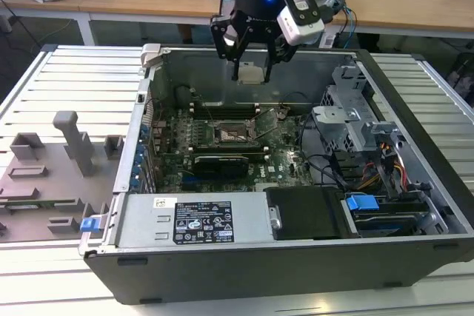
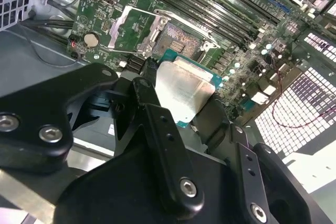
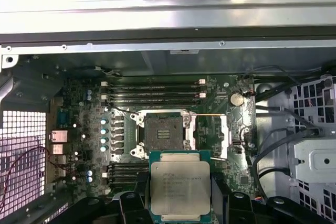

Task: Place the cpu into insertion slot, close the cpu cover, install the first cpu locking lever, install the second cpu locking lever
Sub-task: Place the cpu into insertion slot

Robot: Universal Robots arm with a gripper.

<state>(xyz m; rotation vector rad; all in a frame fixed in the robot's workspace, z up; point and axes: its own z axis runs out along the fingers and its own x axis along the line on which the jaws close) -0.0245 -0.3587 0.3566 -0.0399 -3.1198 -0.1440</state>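
Observation:
My gripper (image 1: 252,73) hangs over the back of the open computer case (image 1: 415,183), shut on the cpu (image 1: 252,75), a flat silver-grey square chip held level by its edges. In both wrist views the cpu (image 3: 180,188) (image 2: 184,92) sits between the black fingers (image 2: 149,103), above and beside the bare insertion slot (image 3: 163,132) (image 2: 181,38). The slot (image 1: 232,135) lies on the green motherboard, lower than the chip. The cpu cover (image 3: 221,137) (image 2: 126,27) is swung open next to the slot. Thin wire locking levers (image 3: 124,112) stand raised around it.
A long black card (image 1: 220,162) lies just in front of the slot. Memory slots (image 3: 157,90) run behind it. A power supply box (image 1: 192,220) fills the case's front, and a drive cage (image 1: 355,120) with cables is at the exterior view's right. Grey fixtures (image 1: 44,175) sit outside the case.

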